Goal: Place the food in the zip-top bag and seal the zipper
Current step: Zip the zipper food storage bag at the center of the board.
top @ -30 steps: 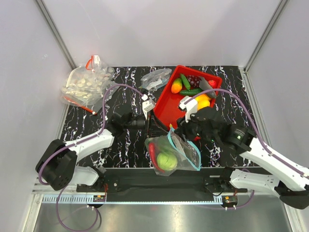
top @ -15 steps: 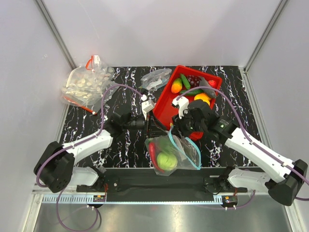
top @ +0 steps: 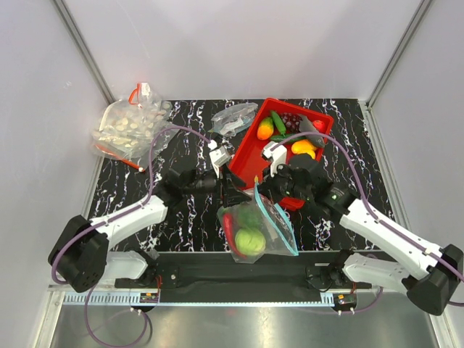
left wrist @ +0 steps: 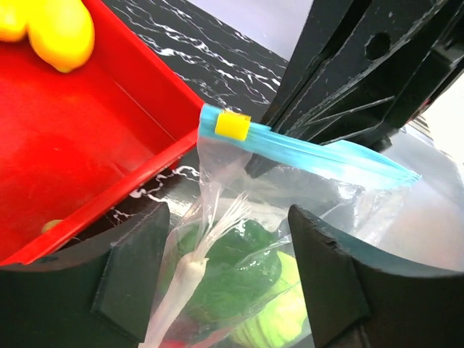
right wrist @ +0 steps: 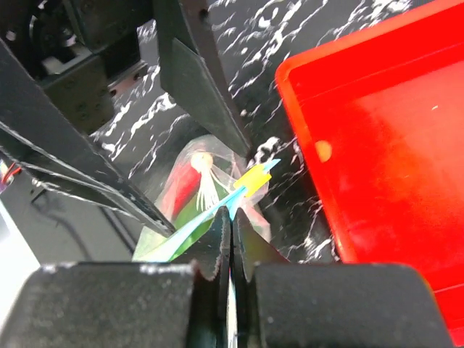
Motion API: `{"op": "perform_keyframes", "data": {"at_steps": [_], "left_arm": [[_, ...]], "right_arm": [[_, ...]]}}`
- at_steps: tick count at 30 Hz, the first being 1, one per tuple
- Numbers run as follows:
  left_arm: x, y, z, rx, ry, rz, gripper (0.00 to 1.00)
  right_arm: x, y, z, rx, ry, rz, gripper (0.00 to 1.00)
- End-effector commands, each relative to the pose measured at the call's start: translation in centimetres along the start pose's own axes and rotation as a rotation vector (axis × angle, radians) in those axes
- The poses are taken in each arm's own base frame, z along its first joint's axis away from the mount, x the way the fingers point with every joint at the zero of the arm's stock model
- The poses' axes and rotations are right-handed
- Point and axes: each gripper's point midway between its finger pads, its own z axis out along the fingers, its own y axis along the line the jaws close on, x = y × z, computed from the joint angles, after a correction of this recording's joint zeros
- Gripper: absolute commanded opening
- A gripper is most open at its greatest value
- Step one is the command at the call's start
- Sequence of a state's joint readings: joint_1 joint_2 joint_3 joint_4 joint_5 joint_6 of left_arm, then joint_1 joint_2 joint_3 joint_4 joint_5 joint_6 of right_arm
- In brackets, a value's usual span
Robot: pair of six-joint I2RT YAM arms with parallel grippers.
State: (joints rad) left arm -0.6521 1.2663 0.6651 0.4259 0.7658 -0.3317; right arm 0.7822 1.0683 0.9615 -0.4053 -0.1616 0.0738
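The zip-top bag (top: pixel 262 230) hangs at the table's near middle, holding the red chilli (top: pixel 230 226), the dark green pepper (top: pixel 249 216) and the lime-green fruit (top: pixel 250 240). Its teal zipper (top: pixel 279 228) runs as two edges with the mouth open between them. My right gripper (top: pixel 262 190) is shut on the zipper (right wrist: pixel 194 226) just behind the yellow slider (right wrist: pixel 254 177). My left gripper (top: pixel 232 192) is open; in its wrist view the left gripper (left wrist: pixel 228 217) straddles the bag's upper corner, with pepper (left wrist: pixel 232 268) and fruit (left wrist: pixel 279 319) seen through the plastic. The zipper (left wrist: pixel 326 154) and slider (left wrist: pixel 232 125) pass above its fingers (left wrist: pixel 134 275).
A red tray (top: pixel 250 163) with several toy fruits stands right behind both grippers; its wall shows in the right wrist view (right wrist: pixel 312 130). A clear bag of white round pieces (top: pixel 127 129) lies at the back left. A crumpled clear bag (top: pixel 233 116) lies beside the tray.
My right gripper has slid along the zipper toward its far end by the left gripper. The bag's mouth, a curved open loop before, is now narrower but still open. The left arm barely moved.
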Motion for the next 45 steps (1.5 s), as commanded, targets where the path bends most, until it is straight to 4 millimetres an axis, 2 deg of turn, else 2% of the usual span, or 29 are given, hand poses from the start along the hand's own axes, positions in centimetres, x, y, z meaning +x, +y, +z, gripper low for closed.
{"op": "perform_keyframes", "data": {"at_steps": [1,6,13,22,28,29,31,33,34,39,45], "left_arm": [[-2.8,-0.2,-0.3,-0.023,-0.086,0.083,0.73],[-3.6,-0.5,-0.5,0.0,-0.099,0.09,0.77],[-5.3,-1.2,-1.3,0.02,-0.133,0.1,0.8],[-7.6,-1.4,-1.5,0.04,-0.156,0.134,0.83],[-8.3,0.1,-2.4,0.024,-0.154,0.137,0.82],[-8.0,0.4,-2.6,0.055,-0.13,0.122,0.82],[-8.5,0.2,-2.6,0.105,-0.119,0.132,0.8],[-7.8,0.3,-2.1,0.167,-0.08,0.121,0.8],[-8.3,0.2,-1.9,0.19,-0.077,0.136,0.79],[-7.9,-2.2,-1.6,0.366,-0.073,0.167,0.8],[-5.6,-4.2,-1.3,0.472,-0.023,0.172,0.79]], "right_arm": [[-5.7,-0.4,-1.4,0.035,-0.286,-0.021,0.0],[-6.9,-0.1,-3.7,0.024,-0.445,-0.038,0.0],[-7.1,1.5,-4.9,-0.059,-0.467,-0.084,0.0],[-6.7,2.7,-3.8,-0.135,-0.397,-0.118,0.0],[-6.2,3.6,-3.3,-0.189,-0.347,-0.146,0.0],[-6.3,3.7,-3.1,-0.195,-0.336,-0.154,0.0],[-6.1,4.1,-2.9,-0.218,-0.322,-0.156,0.0],[-6.3,4.1,-2.9,-0.221,-0.323,-0.157,0.0],[-6.3,4.1,-2.7,-0.221,-0.32,-0.156,0.0],[-6.4,3.9,-2.4,-0.213,-0.302,-0.183,0.0],[-7.2,4.3,-2.1,-0.238,-0.308,-0.216,0.0]]}}
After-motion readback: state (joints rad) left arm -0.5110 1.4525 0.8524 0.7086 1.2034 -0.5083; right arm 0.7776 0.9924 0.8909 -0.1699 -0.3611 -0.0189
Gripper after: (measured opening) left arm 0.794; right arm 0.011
